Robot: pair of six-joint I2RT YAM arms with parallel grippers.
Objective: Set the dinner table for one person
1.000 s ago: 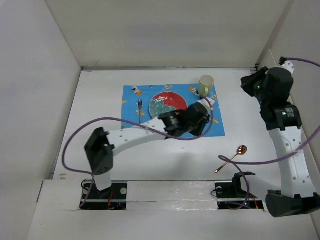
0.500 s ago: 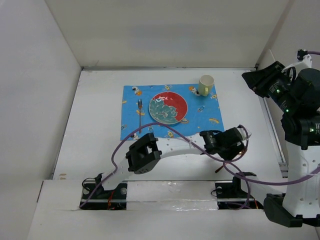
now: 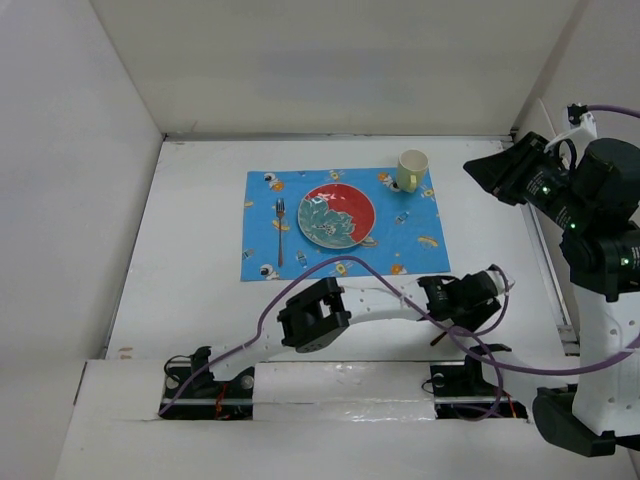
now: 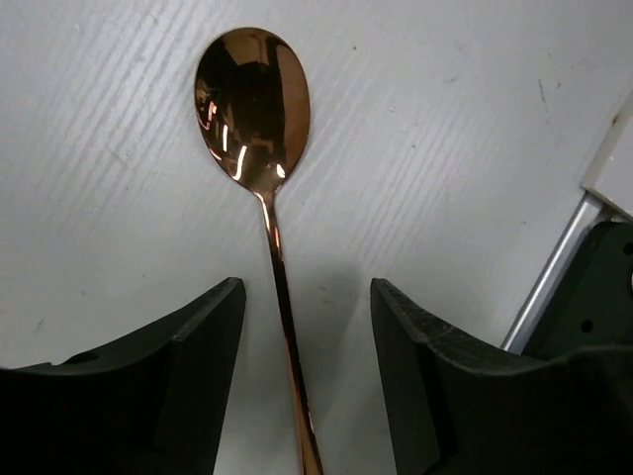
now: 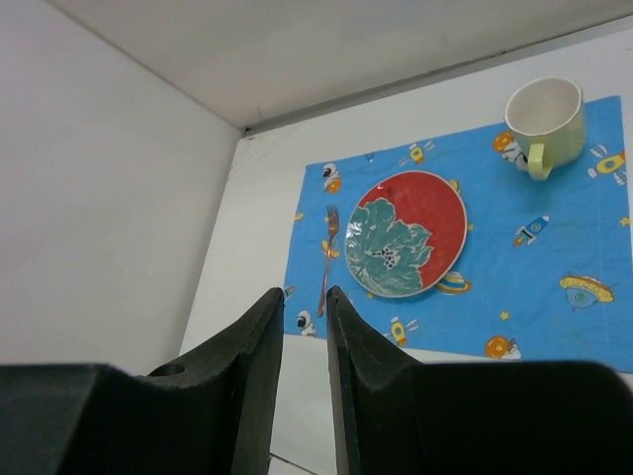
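Observation:
A copper spoon (image 4: pixel 252 99) lies on the white dinner table (image 3: pixel 200 250) at the near right. My left gripper (image 4: pixel 307 292) is open just above it, with the handle running between the jaws; it also shows in the top view (image 3: pixel 492 283). My right gripper (image 3: pixel 480 172) is raised at the far right, jaws nearly together with a thin gap and nothing in them (image 5: pixel 304 292). On the blue placemat (image 3: pixel 345 250) are a red and teal plate (image 3: pixel 336 214), a fork (image 3: pixel 280 230) left of it, and a pale green mug (image 3: pixel 411 170) at the back right corner.
White walls enclose the table on the left, back and right. A metal rail (image 4: pixel 554 287) runs along the table's right edge close to the spoon. Purple cables (image 3: pixel 330 270) loop over the near part of the table.
My left arm has swung from over the placemat to the near right and settled over the spoon with its jaws open. My right arm has lifted and turned toward the placemat.

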